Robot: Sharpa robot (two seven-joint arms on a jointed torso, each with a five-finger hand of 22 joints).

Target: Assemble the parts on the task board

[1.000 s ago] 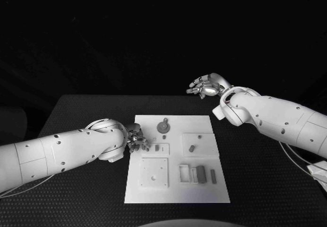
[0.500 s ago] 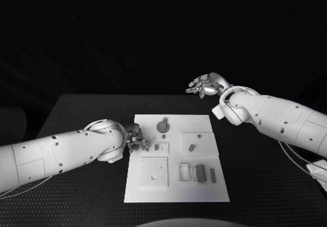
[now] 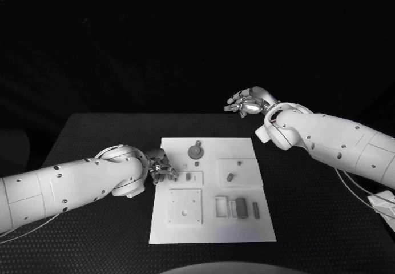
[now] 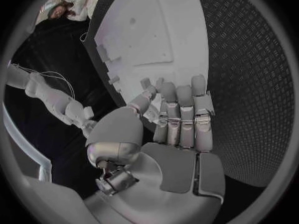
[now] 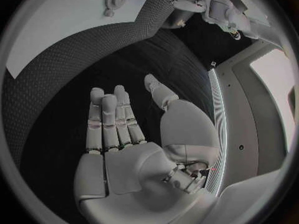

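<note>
The white task board (image 3: 247, 151) lies in the middle of the table, with grey parts on it: a round gear-like piece (image 3: 197, 152), small pieces (image 3: 231, 177) in the middle and upright blocks (image 3: 241, 209) near the front. My left hand (image 3: 162, 169) hovers at the board's left edge. In the left wrist view its fingers (image 4: 181, 117) lie straight side by side over the board's rim (image 4: 134, 84), and I hold a small grey piece between thumb and index finger. My right hand (image 3: 247, 103) is raised beyond the table's far edge, its fingers (image 5: 109, 122) spread and empty.
A raised square plate (image 3: 186, 206) and a small frame (image 3: 221, 207) sit at the board's front. The black textured table (image 3: 99, 142) surrounds the board on all sides. The right forearm (image 3: 329, 142) slopes above the table's right side.
The left forearm has shifted slightly toward the front of the table, while its hand stays at the board's left edge. The right hand has barely moved.
</note>
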